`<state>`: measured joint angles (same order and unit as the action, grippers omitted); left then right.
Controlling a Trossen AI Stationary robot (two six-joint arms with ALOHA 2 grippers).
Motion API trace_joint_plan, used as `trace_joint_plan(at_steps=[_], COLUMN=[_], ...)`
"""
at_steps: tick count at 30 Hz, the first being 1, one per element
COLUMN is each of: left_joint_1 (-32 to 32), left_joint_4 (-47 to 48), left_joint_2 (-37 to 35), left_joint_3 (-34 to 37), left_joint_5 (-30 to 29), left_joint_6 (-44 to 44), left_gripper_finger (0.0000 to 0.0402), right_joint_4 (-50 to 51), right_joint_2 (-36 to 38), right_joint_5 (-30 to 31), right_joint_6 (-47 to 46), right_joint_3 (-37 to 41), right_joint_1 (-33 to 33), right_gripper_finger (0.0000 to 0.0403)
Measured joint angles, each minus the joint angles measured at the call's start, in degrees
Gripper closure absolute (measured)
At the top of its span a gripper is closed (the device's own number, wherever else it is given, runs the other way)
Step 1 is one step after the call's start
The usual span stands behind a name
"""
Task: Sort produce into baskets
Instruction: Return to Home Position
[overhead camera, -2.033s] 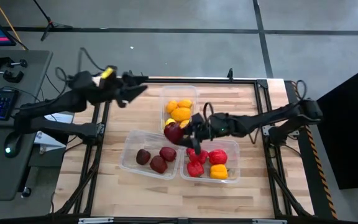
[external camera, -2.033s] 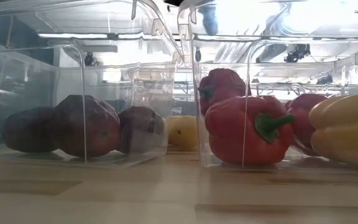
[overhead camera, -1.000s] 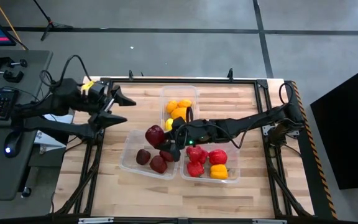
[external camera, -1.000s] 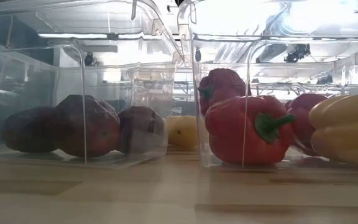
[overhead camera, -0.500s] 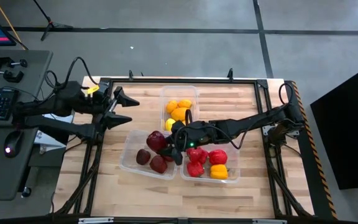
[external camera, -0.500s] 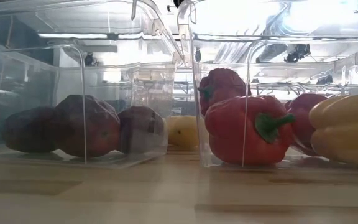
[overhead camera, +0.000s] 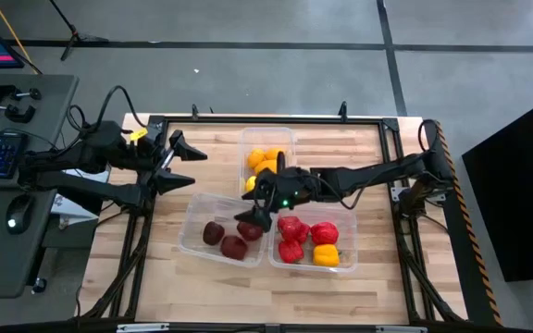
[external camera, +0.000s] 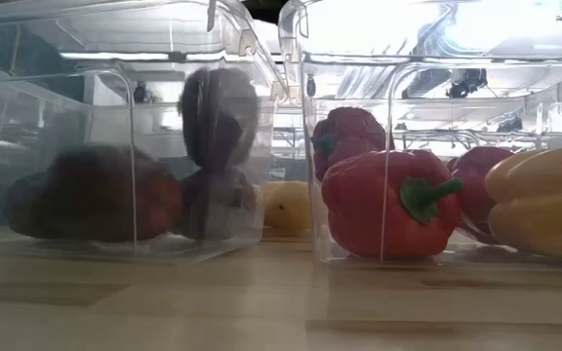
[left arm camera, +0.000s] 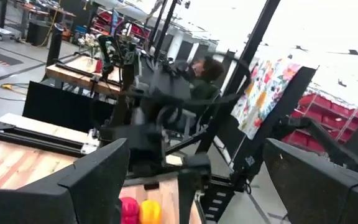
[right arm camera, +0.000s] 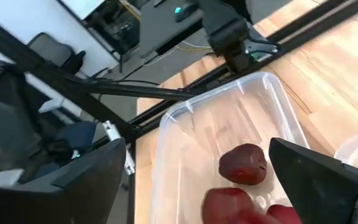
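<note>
Half a second ago my right claw [overhead camera: 255, 211] was clenched on a dark maroon fruit [external camera: 218, 117] above the near-left tub [overhead camera: 191, 211]. Now its fingers are spread and the fruit is dropping inside that tub, onto the others. With peppers [overhead camera: 323, 233] and citrus [overhead camera: 268, 166] in their own tubs, I judge the sorting finished. My left claw [overhead camera: 189, 166] waits, released, at the surface's [overhead camera: 378, 157] left edge.

Wooden desk [overhead camera: 211, 289] carries three clear tubs: first tub [overhead camera: 189, 222] below the right pincer [overhead camera: 255, 211], second tub [overhead camera: 348, 242] and third tub [overhead camera: 268, 135] just beside it.
</note>
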<state>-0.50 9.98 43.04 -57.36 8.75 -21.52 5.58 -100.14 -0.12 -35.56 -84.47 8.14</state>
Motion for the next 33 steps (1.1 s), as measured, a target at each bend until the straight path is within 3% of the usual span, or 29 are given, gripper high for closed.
trace_joint_plan(at_steps=[5,11,17,21,26,33], left_joint_1=[0.0,0.0,0.0,0.1,0.1,0.1], left_joint_4=[5.3,10.7,2.0,-6.8,-13.4,-13.9], left_joint_2=[-2.2,-8.8,-18.7,-25.5,-33.4,-42.9], left_joint_3=[0.0,2.5,15.9,27.4,38.5,44.4], left_joint_5=[-0.5,-7.5,-13.6,-14.1,-15.5,-16.9], left_joint_6=[4.6,8.1,8.0,5.1,0.6,-2.4], left_gripper_finger=[0.0046,0.0046,0.0046,0.0046,0.0046,0.0046], right_joint_4=[2.5,12.7,20.1,28.5,36.8,38.5], right_joint_2=[4.3,11.4,16.0,17.6,18.4,18.4], right_joint_5=[-4.4,-1.6,3.7,9.6,8.8,1.7], right_joint_6=[4.9,6.3,9.1,10.4,3.8,4.1], right_joint_3=[0.0,0.0,0.0,0.0,0.0,0.0], right_joint_1=[-2.1,-3.4,-2.9,-2.8,-2.9,-2.9], right_gripper_finger=[0.0018,0.0018,0.0018,0.0018,0.0018,0.0018])
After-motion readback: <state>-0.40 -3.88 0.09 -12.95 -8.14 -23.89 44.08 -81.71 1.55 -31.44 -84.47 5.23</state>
